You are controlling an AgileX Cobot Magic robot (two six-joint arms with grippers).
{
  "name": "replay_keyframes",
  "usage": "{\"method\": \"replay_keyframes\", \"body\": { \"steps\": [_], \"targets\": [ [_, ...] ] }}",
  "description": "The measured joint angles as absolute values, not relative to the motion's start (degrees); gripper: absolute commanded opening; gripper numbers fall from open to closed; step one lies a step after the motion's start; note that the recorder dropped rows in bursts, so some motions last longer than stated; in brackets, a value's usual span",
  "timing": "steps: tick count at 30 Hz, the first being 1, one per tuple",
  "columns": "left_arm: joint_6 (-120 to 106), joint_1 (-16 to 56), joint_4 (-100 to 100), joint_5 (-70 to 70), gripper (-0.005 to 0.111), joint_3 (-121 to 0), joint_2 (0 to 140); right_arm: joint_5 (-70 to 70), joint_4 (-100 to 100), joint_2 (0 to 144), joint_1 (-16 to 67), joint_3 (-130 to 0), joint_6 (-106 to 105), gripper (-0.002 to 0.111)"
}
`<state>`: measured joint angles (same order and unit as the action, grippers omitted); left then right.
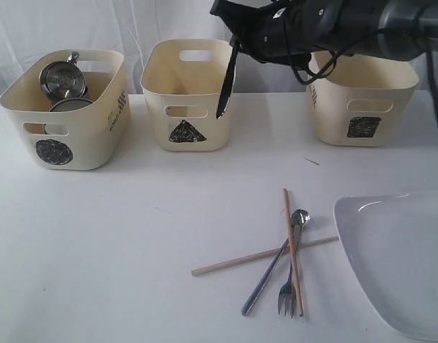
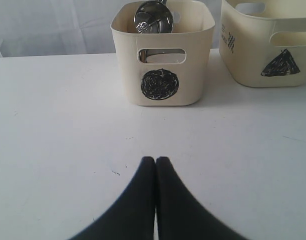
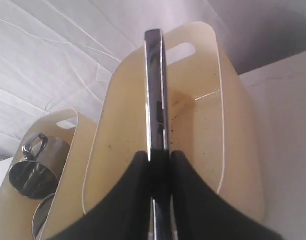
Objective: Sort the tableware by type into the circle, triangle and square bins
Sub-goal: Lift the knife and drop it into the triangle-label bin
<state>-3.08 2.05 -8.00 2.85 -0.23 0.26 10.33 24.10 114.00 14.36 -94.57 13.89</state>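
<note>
My right gripper is shut on a steel knife that hangs blade-down over the near right rim of the triangle bin. Steel mugs sit in the circle bin. The square bin stands at the back right. A spoon, a fork and two crossed wooden chopsticks lie on the table beside the big white plate. My left gripper is shut and empty, high over bare table in front of the circle bin.
The three tubs stand in a row along the back of the white table. A white curtain hangs behind them. The plate reaches past the front right edge of the exterior view.
</note>
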Motion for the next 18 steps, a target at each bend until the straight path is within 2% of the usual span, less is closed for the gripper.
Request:
{"method": "replay_keyframes", "body": {
  "steps": [18],
  "targets": [
    [-3.08,2.05,-8.00,2.85,0.000,-0.23,0.26,11.14,28.28,131.61,11.66,-120.90,14.10,0.000]
  ]
}}
